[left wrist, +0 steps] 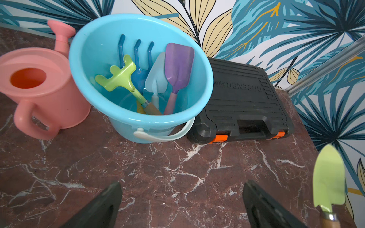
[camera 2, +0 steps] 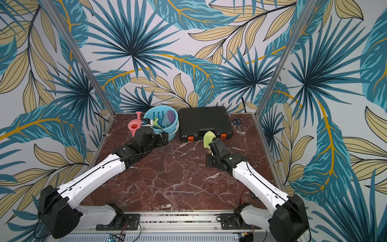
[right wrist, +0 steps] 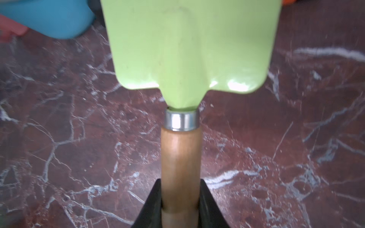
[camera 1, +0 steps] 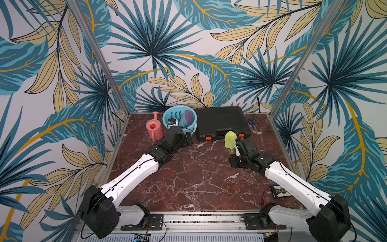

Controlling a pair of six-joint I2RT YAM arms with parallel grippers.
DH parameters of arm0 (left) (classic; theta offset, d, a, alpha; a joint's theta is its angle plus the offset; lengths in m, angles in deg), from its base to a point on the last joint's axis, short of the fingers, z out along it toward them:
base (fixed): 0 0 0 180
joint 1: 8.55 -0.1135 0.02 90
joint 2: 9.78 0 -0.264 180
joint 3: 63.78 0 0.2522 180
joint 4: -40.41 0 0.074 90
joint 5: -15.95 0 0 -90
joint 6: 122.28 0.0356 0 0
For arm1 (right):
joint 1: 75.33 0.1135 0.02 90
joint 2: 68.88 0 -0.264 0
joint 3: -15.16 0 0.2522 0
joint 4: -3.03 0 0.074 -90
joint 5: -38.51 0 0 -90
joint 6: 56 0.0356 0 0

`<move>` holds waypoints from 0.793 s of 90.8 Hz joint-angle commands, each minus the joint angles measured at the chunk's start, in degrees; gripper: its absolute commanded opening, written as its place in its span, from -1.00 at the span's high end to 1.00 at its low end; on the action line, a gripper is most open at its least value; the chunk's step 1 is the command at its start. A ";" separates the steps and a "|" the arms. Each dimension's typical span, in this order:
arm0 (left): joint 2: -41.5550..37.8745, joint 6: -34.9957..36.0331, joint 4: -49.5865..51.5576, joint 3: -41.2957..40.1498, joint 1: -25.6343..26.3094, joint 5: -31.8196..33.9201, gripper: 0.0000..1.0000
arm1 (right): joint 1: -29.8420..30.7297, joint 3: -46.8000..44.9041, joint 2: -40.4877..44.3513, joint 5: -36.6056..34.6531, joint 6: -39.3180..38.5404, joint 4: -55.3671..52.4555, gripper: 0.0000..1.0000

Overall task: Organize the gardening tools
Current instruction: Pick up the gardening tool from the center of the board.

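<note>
**Right arm's got the lime trowel, left one's empty**

Your right gripper (right wrist: 180,199) is pinching the lime trowel (right wrist: 189,49) by its wooden handle. In the right wrist view both fingers (right wrist: 152,205) sit tight against the wood, a bit below the metal collar. In both top views the blade points up and sits just in front of the near edge of the black case (camera 1: 222,121), by one of its orange latches. I can't tell whether the butt of the handle touches the table (camera 1: 199,178).

Your left gripper (left wrist: 181,185) is spread wide with nothing in it, hanging over bare marble in front of the blue bucket (left wrist: 150,119).

The bucket holds four tools, heads up and handles down:
- blue fork-rake (left wrist: 138,59), leaning on the far wall
- green hoe (left wrist: 118,77), tilted in front of it
- pale blue trowel (left wrist: 157,77)
- purple scoop (left wrist: 178,65), side by side with that trowel

The pink watering can (left wrist: 45,88) stands upright on the table just beside the bucket, on the side away from the case. The blue-handled scissors (camera 1: 252,122) lie past the case near the far right corner
</note>
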 commanded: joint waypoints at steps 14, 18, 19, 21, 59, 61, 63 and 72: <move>0.18 2.52 -1.48 3.37 -0.59 -11.63 -0.94 | 1.47 10.79 -5.62 4.62 -9.17 7.71 1.00; 0.56 2.87 -1.43 3.92 -0.61 -13.21 -0.90 | 2.24 12.42 -6.75 5.70 -10.29 8.02 1.00; 0.60 2.95 -1.41 3.95 -0.62 -13.66 -0.88 | 2.49 12.84 -7.16 5.85 -10.46 8.06 1.00; 0.70 3.11 -1.52 4.11 -0.56 -14.48 -0.86 | 2.85 13.57 -7.81 6.17 -10.95 8.04 1.00; 2.04 2.58 -4.71 6.05 -3.91 -24.95 -0.17 | 8.57 17.84 -12.07 11.89 -16.20 6.68 0.98; 2.16 2.36 -5.03 6.04 -4.24 -25.85 -0.15 | 8.67 17.88 -12.00 11.96 -16.38 6.56 0.98; 2.34 2.15 -5.48 6.08 -4.67 -27.22 -0.13 | 8.79 17.88 -11.98 12.02 -16.49 6.50 0.98; 3.35 1.10 -7.40 6.36 -6.17 -32.76 -0.03 | 9.06 18.12 -12.21 12.09 -16.86 5.88 0.98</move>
